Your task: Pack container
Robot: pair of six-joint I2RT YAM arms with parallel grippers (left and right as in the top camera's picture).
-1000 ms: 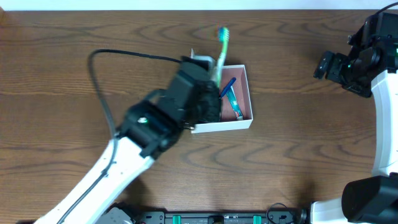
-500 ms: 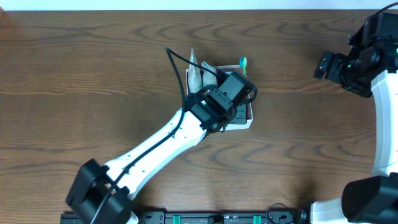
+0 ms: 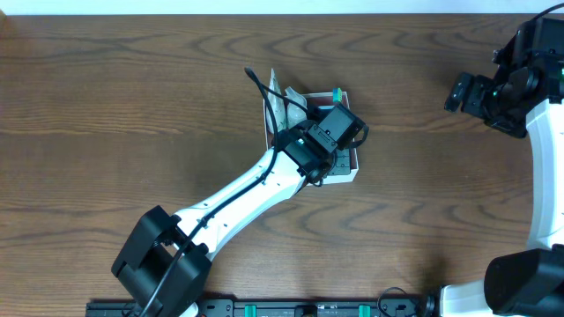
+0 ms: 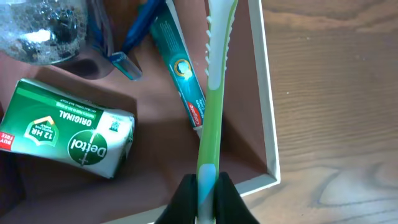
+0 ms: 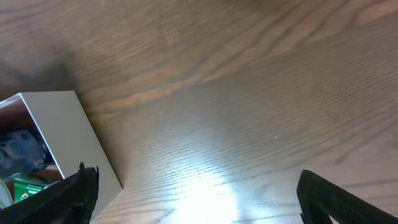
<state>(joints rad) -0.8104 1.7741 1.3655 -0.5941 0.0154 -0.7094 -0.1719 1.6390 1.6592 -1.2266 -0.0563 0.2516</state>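
Note:
The container (image 3: pixel 347 174) is a shallow white box with a dusty-pink floor, mostly covered by my left arm in the overhead view. My left gripper (image 3: pixel 342 128) hangs over it, shut on the handle end of a green and white toothbrush (image 4: pixel 211 118). The brush slants down along the container's right wall (image 4: pixel 266 112), its teal head (image 3: pixel 336 92) at the far wall. The left gripper's (image 4: pixel 206 186) black fingers pinch the handle from both sides. My right gripper (image 3: pixel 460 92) stays far right above bare table, open and holding nothing; in its own view the right gripper (image 5: pixel 196 193) sees the container's corner (image 5: pixel 74 137).
Inside the container lie a green Dettol soap pack (image 4: pixel 68 134), a teal toothpaste tube (image 4: pixel 183 74), a blue razor (image 4: pixel 134 43) and a clear bubbly bottle (image 4: pixel 43 28). A pale item (image 3: pixel 280 106) leans at the container's left wall. Brown wood table (image 3: pixel 106 106) surrounds everything.
My left arm swung right over the container and lowered the toothbrush, which earlier stuck out past the far wall. The right arm has not moved.

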